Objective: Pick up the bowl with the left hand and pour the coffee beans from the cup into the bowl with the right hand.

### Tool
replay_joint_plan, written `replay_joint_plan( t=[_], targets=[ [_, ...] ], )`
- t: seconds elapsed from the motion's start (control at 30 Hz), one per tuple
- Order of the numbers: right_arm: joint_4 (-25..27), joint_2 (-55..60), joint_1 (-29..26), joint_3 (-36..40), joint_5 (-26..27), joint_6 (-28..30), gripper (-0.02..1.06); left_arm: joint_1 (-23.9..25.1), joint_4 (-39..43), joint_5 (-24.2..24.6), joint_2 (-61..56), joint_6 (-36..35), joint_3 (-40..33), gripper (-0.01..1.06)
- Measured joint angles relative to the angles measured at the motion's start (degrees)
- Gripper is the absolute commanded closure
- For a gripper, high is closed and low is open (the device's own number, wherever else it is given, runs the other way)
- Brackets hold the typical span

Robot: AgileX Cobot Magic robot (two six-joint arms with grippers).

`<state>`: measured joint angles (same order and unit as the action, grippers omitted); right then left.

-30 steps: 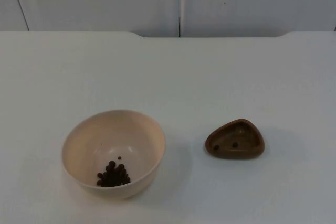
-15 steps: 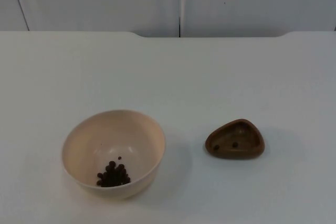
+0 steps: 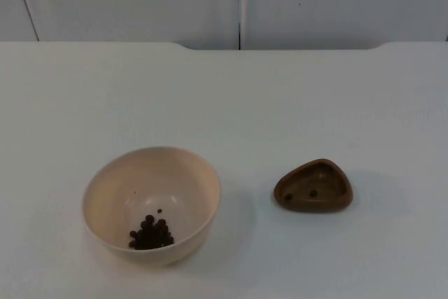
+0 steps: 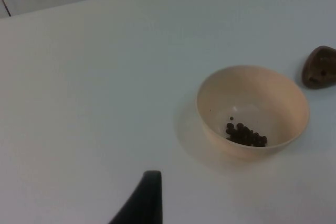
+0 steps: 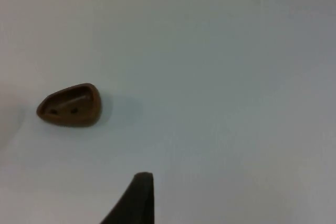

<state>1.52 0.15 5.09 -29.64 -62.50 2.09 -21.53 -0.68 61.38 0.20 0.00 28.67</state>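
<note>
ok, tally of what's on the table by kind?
Bowls: 1, the cream bowl holding a pile of beans.
Cups: 1, the brown cup, with 2 beans left inside.
Total: 2 vessels, standing apart on the table.

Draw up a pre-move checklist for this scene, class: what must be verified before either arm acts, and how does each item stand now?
1. Bowl upright on the table: ok.
2. Coffee beans already inside the bowl: ok, a small pile lies there.
3. Cup emptied: not ok, two beans seem to remain in it.
4. Cup apart from the bowl, with bare table between them: ok.
5. Left gripper's fingertip back from the bowl, nothing held: ok; open or shut, cannot tell.
6. Right gripper's fingertip back from the cup: ok; open or shut, cannot tell.
</note>
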Motion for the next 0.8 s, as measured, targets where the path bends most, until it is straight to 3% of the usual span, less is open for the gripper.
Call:
replay_joint_plan(
  t=[0.47, 0.8],
  targets=[
    [0.0, 0.0, -1.6, 0.0, 0.0, 0.0, -0.01, 0.0, 0.0, 0.0, 0.0, 0.0, 0.0, 0.00],
    [0.0, 0.0, -1.6, 0.0, 0.0, 0.0, -0.01, 5.5, 0.0, 0.0, 0.0, 0.0, 0.0, 0.00]
  ],
)
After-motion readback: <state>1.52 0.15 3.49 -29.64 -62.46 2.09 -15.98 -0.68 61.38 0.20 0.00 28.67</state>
